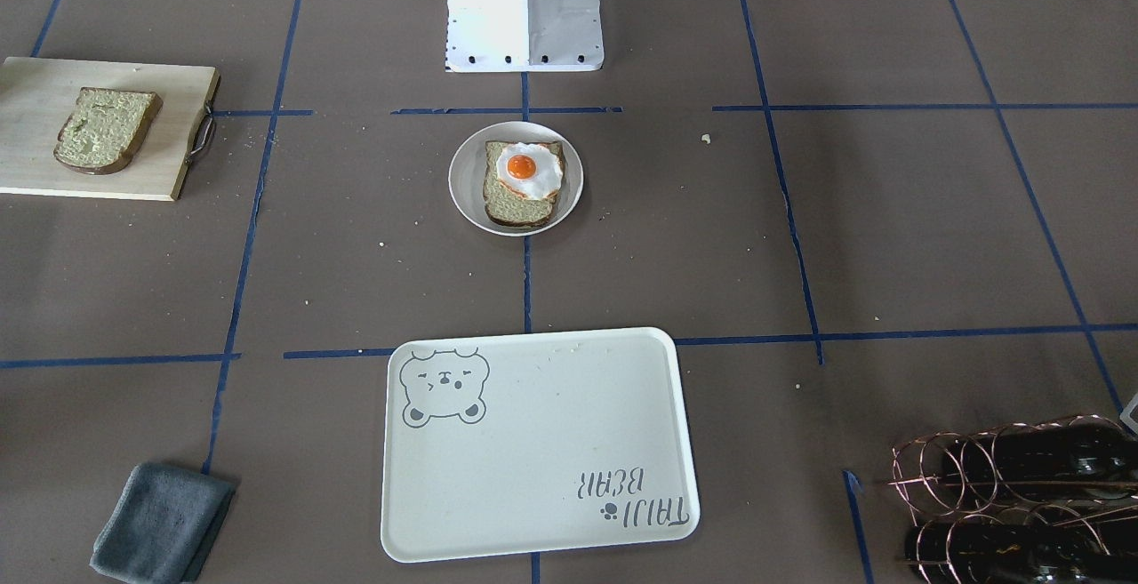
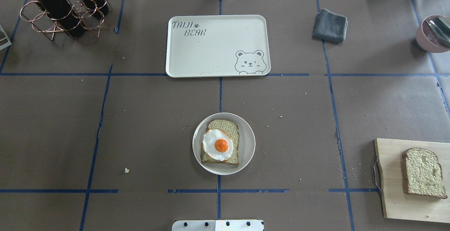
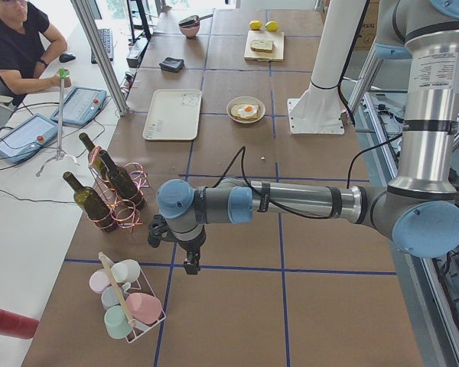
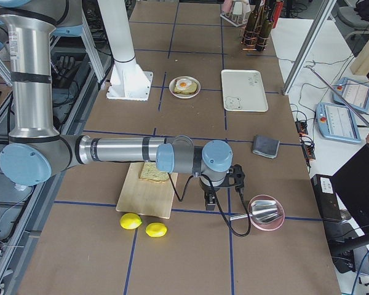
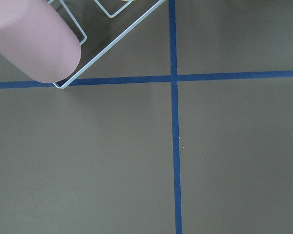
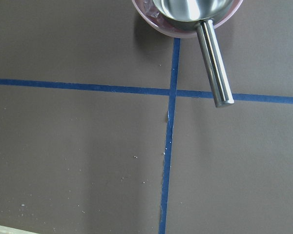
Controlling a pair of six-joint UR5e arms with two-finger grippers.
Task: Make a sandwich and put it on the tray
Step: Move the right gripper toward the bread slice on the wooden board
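Behind my shoulders, one camera looks down over the bench (image 2: 140,118); another faces me from the far edge. Both share the tray (image 2: 218,44). Side cameras watch from each end; wrist cameras stare closely downward.

My left arm: silver tubular links (image 3: 302,200), grey joints capped in pale blue, a thin black cable (image 3: 243,157) looped alongside, and a small black left claw (image 3: 190,264). My white pedestal base (image 1: 524,15) has dark bolt holes along its edge.

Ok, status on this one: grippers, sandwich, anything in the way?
Left gripper, right gripper over table ends, state unclear. Fried egg on bread slice on round plate; second slice on cutting board. Tray empty; only crumbs between.
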